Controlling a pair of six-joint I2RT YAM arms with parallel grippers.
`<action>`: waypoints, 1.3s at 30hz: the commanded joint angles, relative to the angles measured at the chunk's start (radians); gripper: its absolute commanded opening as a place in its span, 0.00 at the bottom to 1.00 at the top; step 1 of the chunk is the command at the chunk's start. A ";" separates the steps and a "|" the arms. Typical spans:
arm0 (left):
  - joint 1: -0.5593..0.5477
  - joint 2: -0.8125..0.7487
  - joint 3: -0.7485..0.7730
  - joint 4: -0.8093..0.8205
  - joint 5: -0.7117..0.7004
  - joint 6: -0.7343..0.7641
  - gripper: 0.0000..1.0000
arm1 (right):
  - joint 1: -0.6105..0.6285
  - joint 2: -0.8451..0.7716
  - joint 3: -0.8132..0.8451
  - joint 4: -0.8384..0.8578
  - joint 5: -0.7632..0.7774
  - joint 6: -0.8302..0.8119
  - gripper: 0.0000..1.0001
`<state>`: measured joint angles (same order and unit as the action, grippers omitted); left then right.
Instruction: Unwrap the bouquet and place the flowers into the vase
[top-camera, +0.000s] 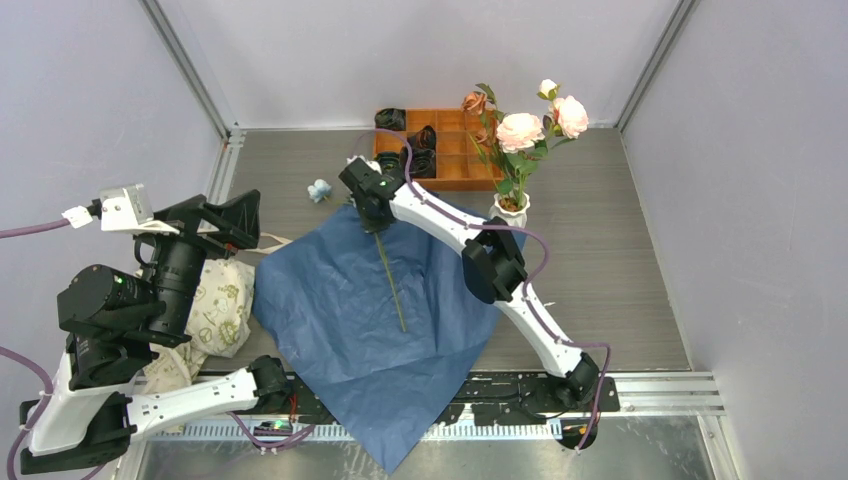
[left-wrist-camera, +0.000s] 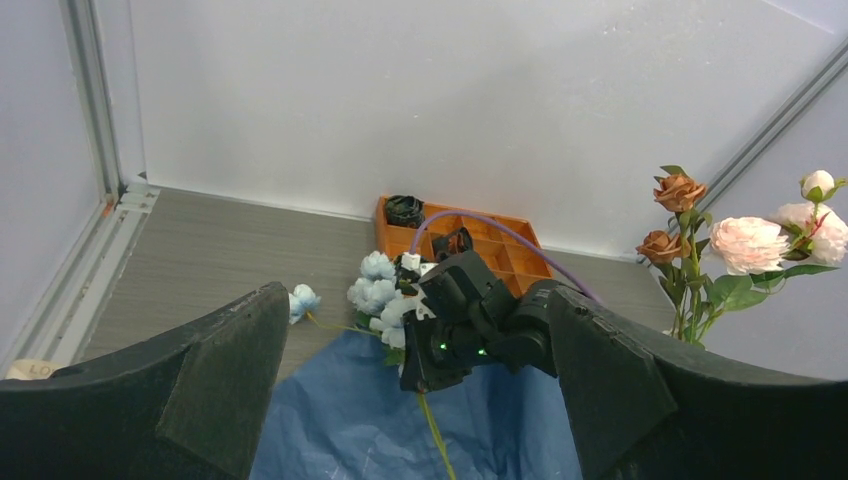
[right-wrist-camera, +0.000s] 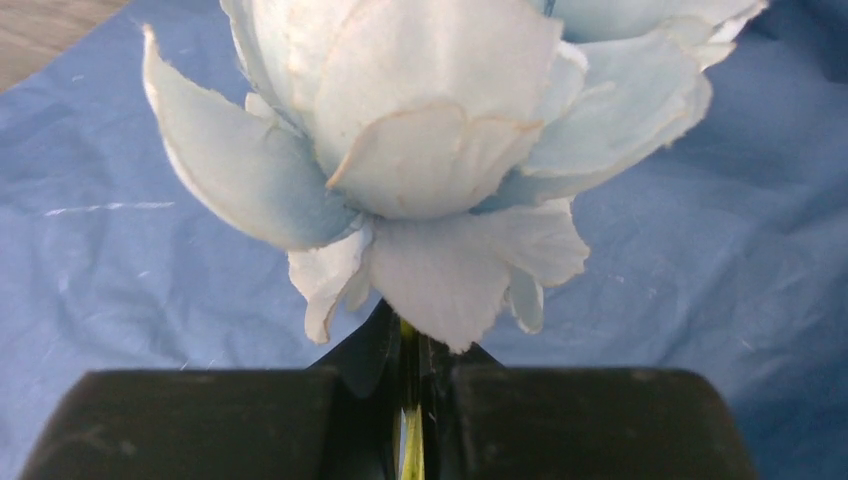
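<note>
The blue wrapping paper (top-camera: 350, 330) lies spread flat on the table. A pale blue flower (right-wrist-camera: 420, 130) lies at the paper's far edge, its green stem (top-camera: 392, 285) running along the paper. My right gripper (right-wrist-camera: 410, 400) is shut on that stem just below the bloom. A small pale blue bud (top-camera: 319, 190) rests on the table beside it. The white vase (top-camera: 511, 208) stands to the right and holds pink and orange flowers (top-camera: 525, 130). My left gripper (top-camera: 225, 222) hangs open and empty at the left, its fingers (left-wrist-camera: 200, 390) wide apart, facing the pale blue blooms (left-wrist-camera: 385, 300).
An orange compartment tray (top-camera: 455, 150) with dark rolled items stands at the back, just behind my right gripper. A cream floral-print bag (top-camera: 220, 305) lies under the left arm. Metal rails (top-camera: 650, 385) run along the near edge and the back corners.
</note>
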<state>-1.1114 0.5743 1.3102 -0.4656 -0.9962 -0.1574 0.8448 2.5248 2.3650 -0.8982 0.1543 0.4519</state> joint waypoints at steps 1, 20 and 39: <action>0.001 -0.009 0.002 0.006 -0.015 -0.019 1.00 | 0.040 -0.207 -0.015 0.023 0.033 -0.006 0.01; 0.002 0.006 0.010 0.002 -0.019 -0.016 1.00 | 0.096 -0.815 -0.058 0.190 0.359 -0.269 0.01; 0.001 0.041 -0.005 0.038 -0.019 -0.013 1.00 | 0.103 -1.322 -0.652 1.077 0.657 -0.809 0.01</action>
<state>-1.1114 0.6094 1.3029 -0.4824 -1.0065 -0.1749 0.9428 1.2015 1.7638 -0.0986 0.7307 -0.1684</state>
